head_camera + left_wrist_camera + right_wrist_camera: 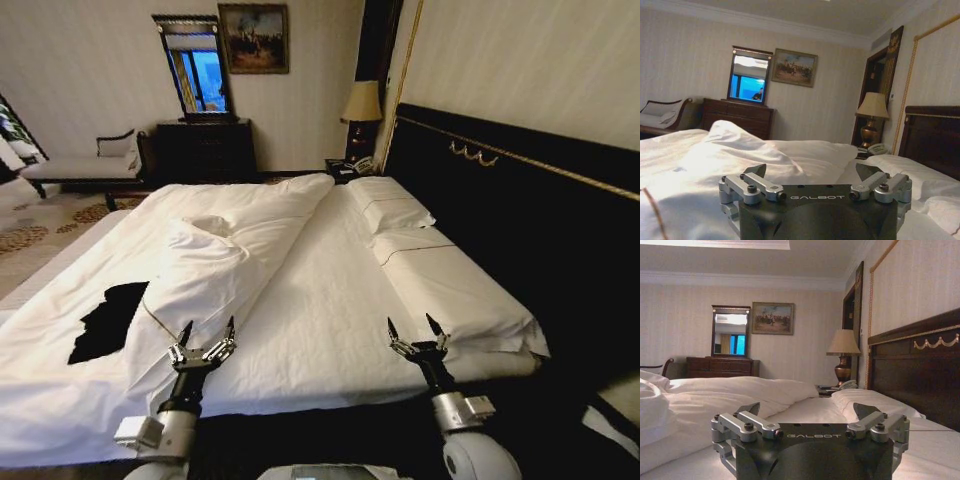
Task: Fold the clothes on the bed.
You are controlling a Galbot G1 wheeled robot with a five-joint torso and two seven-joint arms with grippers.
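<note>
1. Left gripper (207, 332) poised above the near edge of the bed (330, 300), fingers spread wide, clasping nothing, tips pointing toward the far wall.
2. Right gripper (418, 329) level with it, well apart to the right, likewise splayed open and empty, hovering over the sheet just beside the nearest pillow (470, 285).
3. Just left of the left gripper, on the white duvet (230, 255): the black T-shirt (108, 320), lying crumpled and unfolded near the bed's left side, touched by neither gripper. Lettering on it too small to tell.
4. A thin cord or seam line (160, 322) running across the duvet between the shirt and the left gripper.
5. Beyond the grippers, the duvet bunched into a ridge across the middle of the mattress; a second pillow (390, 205) farther up, against the dark headboard (520, 190) with its gold trim.
6. In the left wrist view, open fingers (756, 172) framing the rumpled duvet (740, 150), with a table lamp (871, 117) and a telephone (879, 148) past the bed's far corner.
7. In the right wrist view, parted fingers (867, 411) over the flat sheet (810, 412), headboard (920, 365) alongside.
8. Farther out: a dark dresser (205, 150) with a mirror (195, 70) above it, a framed painting (254, 38) beside the mirror, and a pale chaise (80, 165) at the left wall.
</note>
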